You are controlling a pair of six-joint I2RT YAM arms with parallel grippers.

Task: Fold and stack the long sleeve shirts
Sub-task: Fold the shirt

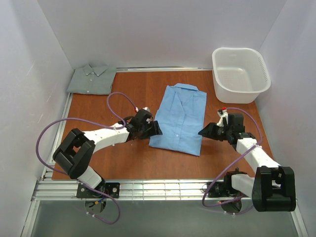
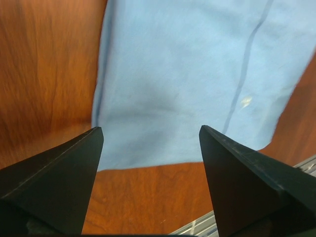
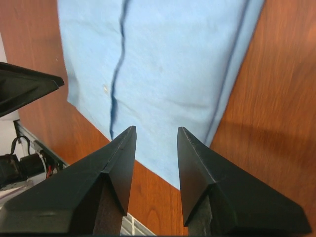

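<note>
A folded light sky-blue shirt (image 1: 180, 117) lies flat in the middle of the wooden table, collar away from me. A folded grey-green shirt (image 1: 93, 78) lies at the far left corner. My left gripper (image 1: 157, 130) is open and empty at the blue shirt's near-left edge. In the left wrist view (image 2: 150, 132) the blue shirt (image 2: 187, 74) fills the space ahead of the jaws. My right gripper (image 1: 201, 132) is open and empty at the shirt's near-right edge. In the right wrist view (image 3: 156, 129) it points at the blue shirt (image 3: 168, 64).
A white plastic basket (image 1: 240, 74) stands at the far right corner. White walls close in the table on three sides. A metal rail (image 1: 163, 187) runs along the near edge. The left gripper's finger (image 3: 29, 86) shows in the right wrist view.
</note>
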